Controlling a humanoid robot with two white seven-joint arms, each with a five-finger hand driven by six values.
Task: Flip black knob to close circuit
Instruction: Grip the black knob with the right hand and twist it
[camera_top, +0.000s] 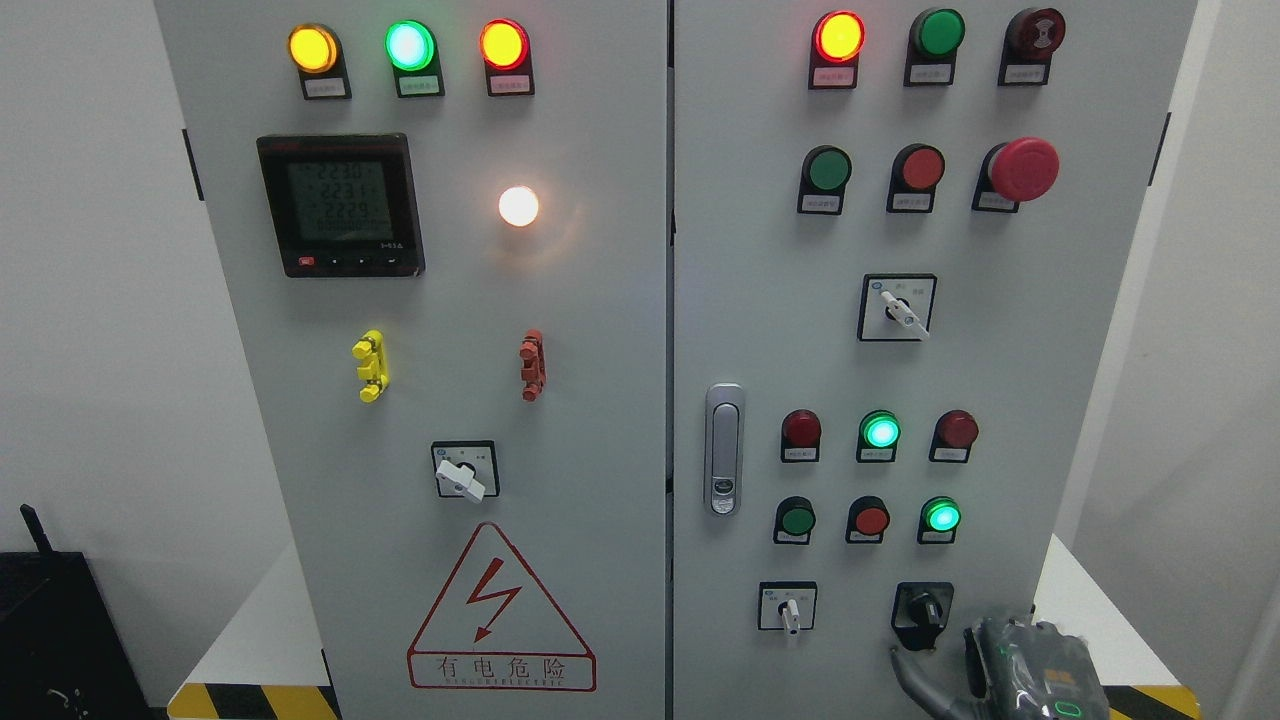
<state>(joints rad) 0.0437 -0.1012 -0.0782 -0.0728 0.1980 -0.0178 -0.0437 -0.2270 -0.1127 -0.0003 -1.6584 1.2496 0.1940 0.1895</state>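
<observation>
Our right hand (1035, 665) sat just below and right of the black knob (922, 610), not touching it; we could not tell how far its fingers were open. The knob sat low on the right door (1050, 350). We judged the flip not yet done.

A pale grey cabinet of painted sheet metal (600, 400) has a smooth, matt finish. Low on its right door sits a small black rotary knob of dull plastic (922, 608). Just right of and below that knob, the right hand (1030, 665) shows grey, slightly shiny plastic casing. Left of and above the knob, a bright silver metal door latch (724, 448) gleams. Far above the knob, a large red mushroom button (1023, 168) looks like smooth satin plastic.
</observation>
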